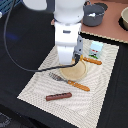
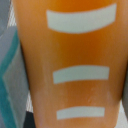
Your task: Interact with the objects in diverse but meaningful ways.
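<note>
Dark tabletop (image 1: 15,47) under striped placemat (image 1: 35,80), end effector (image 1: 75,64) low over tan plate (image 1: 75,72), grip state unclear, wrist view filled by orange surface (image 2: 75,50) with three unlettered white bars, pale carton (image 1: 96,48) label unreadable, brown sausage stick (image 1: 58,96) near placemat's front edge.

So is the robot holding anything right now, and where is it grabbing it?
It cannot be told. The gripper is low over the tan plate, its tips hidden by the arm. The wrist view only shows an orange surface with pale stripes very close.
</note>
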